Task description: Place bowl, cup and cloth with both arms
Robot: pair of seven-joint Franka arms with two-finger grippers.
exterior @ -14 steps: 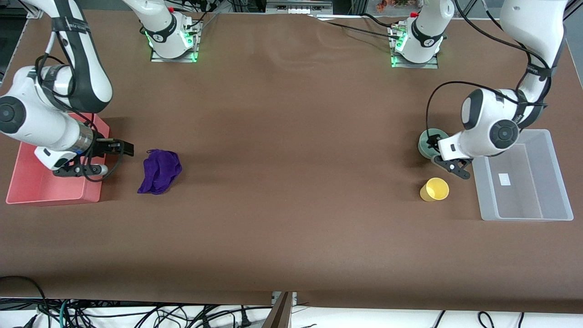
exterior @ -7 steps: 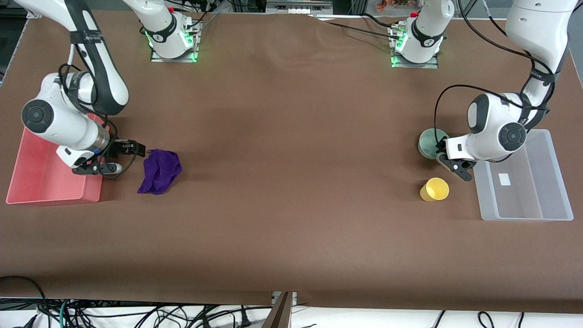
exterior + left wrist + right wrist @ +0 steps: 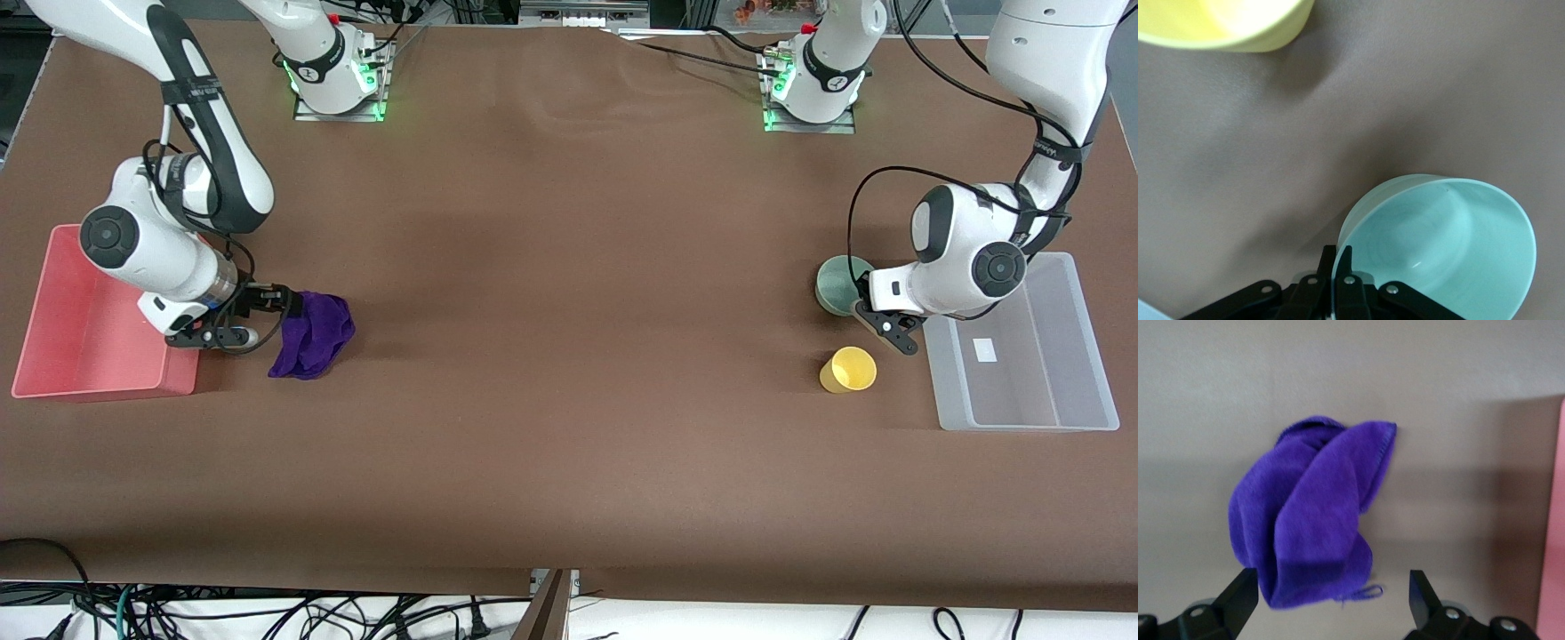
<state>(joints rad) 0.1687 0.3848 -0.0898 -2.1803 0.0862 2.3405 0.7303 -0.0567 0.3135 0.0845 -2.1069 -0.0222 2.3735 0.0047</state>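
Note:
The mint-green bowl (image 3: 836, 283) stands near the left arm's end of the table. My left gripper (image 3: 859, 299) is shut on its rim; in the left wrist view the gripper (image 3: 1337, 257) has one finger inside the bowl (image 3: 1451, 247) and one outside. The yellow cup (image 3: 849, 371) stands upright, nearer to the front camera than the bowl, and shows in the left wrist view (image 3: 1225, 27). The purple cloth (image 3: 316, 333) lies crumpled near the right arm's end. My right gripper (image 3: 286, 307) is open over the cloth's edge; in the right wrist view the gripper (image 3: 1331, 590) is still well above the cloth (image 3: 1311, 527).
A pink bin (image 3: 107, 387) sits at the right arm's end of the table, beside the cloth; its wall shows in the right wrist view (image 3: 1555, 520). A clear plastic bin (image 3: 1022, 420) sits at the left arm's end, beside the bowl and cup.
My right gripper has come down toward the cloth's edge. My left arm has shifted slightly toward the clear bin while its gripper stays at the bowl's rim.

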